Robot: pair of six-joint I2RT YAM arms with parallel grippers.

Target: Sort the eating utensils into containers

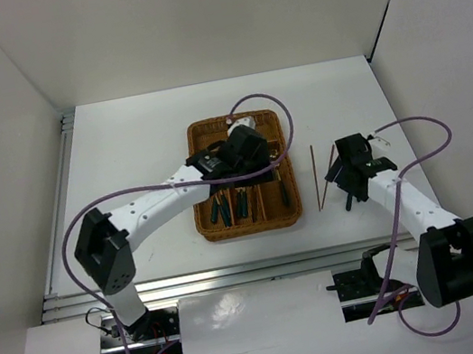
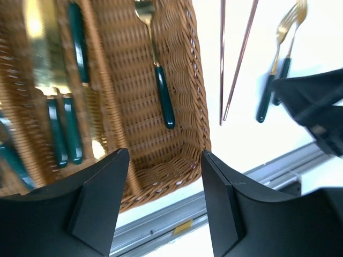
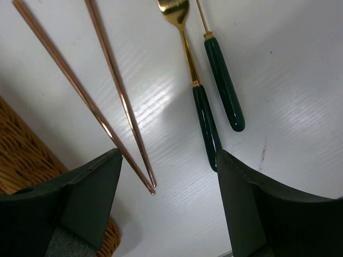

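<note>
White counter (image 3: 300,80); your left jaws spread over wicker tray (image 2: 187,64), fork (image 2: 163,96) just ahead; right jaws spread, chopsticks (image 3: 119,92) ahead between them.

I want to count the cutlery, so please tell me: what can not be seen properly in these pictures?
Tray far half, top view: covered by the left arm.
Fork and its neighbour, top view: mostly under the right arm.
Neighbour's head, right wrist view: cut by the top edge.
Tray's left slots, left wrist view: blurred, glare.
</note>
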